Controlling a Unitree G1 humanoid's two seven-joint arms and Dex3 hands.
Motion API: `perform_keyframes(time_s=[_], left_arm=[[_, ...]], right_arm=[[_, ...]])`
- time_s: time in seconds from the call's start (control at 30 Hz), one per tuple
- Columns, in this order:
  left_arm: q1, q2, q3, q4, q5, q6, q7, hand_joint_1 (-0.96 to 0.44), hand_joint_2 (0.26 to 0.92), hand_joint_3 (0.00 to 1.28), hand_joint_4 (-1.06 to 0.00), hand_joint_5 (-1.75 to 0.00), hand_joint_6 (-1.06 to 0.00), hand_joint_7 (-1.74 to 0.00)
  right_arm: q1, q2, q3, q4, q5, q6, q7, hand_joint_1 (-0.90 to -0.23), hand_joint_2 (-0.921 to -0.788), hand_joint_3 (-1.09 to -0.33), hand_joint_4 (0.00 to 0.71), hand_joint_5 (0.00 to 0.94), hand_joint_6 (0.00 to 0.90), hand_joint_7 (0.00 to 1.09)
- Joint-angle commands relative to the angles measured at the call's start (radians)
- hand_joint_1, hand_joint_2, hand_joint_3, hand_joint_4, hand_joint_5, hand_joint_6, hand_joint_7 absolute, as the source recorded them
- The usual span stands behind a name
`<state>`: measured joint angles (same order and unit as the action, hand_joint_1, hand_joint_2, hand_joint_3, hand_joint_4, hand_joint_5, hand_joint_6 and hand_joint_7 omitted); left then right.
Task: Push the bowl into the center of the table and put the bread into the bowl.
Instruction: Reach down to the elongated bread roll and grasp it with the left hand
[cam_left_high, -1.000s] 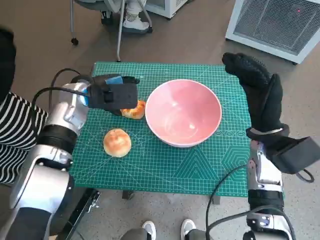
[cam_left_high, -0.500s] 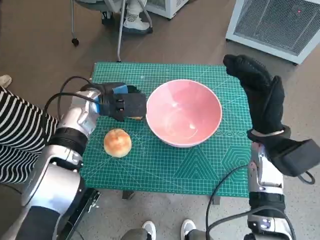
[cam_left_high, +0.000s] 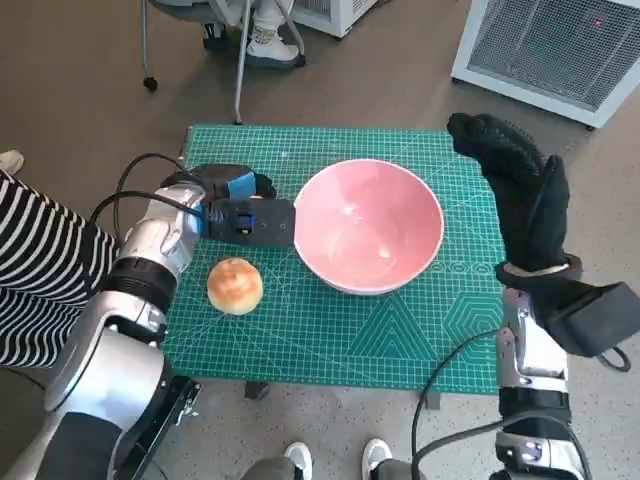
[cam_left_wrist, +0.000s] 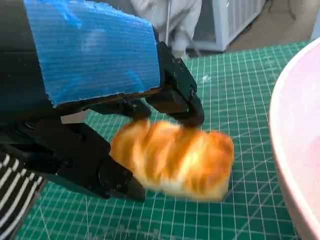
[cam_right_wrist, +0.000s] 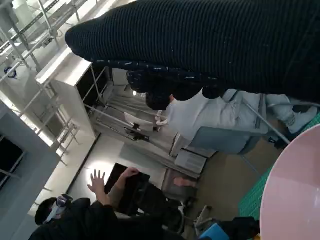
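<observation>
The pink bowl stands on the green mat, about mid-table. Its rim shows in the left wrist view and the right wrist view. My left hand lies just left of the bowl, covering the bread in the head view. In the left wrist view the golden bread roll sits on the mat between the black fingers, which touch it on two sides. My gloved right hand is raised beside the bowl's right side, fingers stretched out, holding nothing.
A round bun lies on the mat, nearer to me than the left hand. A person's striped sleeve is at the left, feet show below the table, and a white grilled unit stands far right.
My left hand has moved right toward the bowl and closed over the bread, which no longer shows in the head view. The right hand, bowl and bun have stayed put.
</observation>
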<state>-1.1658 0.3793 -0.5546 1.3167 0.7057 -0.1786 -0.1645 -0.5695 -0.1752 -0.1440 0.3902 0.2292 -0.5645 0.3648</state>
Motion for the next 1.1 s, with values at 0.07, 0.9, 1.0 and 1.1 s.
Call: perform_keyframes(time_s=[0.07,0.9,1.0,1.1], left_arm=[[0.028,0.01,-0.012,0.016,0.015,-0.03,0.039,0.0,0.917,0.05,-0.73,-1.1,-0.62,-1.14],[-0.006,0.096,0.015,-0.028,-0.012,-0.1,0.157,0.0,0.92,0.06,-0.69,-1.15,-0.64,-1.17],[-0.017,0.124,0.041,-0.066,-0.026,-0.136,0.192,0.0,0.919,0.03,-0.73,-1.09,-0.66,-1.16],[-0.019,0.141,0.064,-0.101,-0.033,-0.156,0.215,0.0,0.918,0.02,-0.75,-1.06,-0.66,-1.17]], right_arm=[[0.029,0.001,0.001,0.004,-0.003,0.013,-0.002,-0.83,-0.921,-0.728,0.188,0.0,0.067,0.49],[0.044,0.008,-0.001,-0.006,0.016,0.012,0.005,-0.829,-0.921,-0.727,0.189,0.0,0.072,0.49],[0.044,0.007,-0.002,-0.004,0.02,0.012,0.007,-0.829,-0.921,-0.727,0.189,0.0,0.075,0.49],[0.044,0.007,-0.002,-0.004,0.024,0.013,0.01,-0.829,-0.921,-0.726,0.189,0.001,0.076,0.49]])
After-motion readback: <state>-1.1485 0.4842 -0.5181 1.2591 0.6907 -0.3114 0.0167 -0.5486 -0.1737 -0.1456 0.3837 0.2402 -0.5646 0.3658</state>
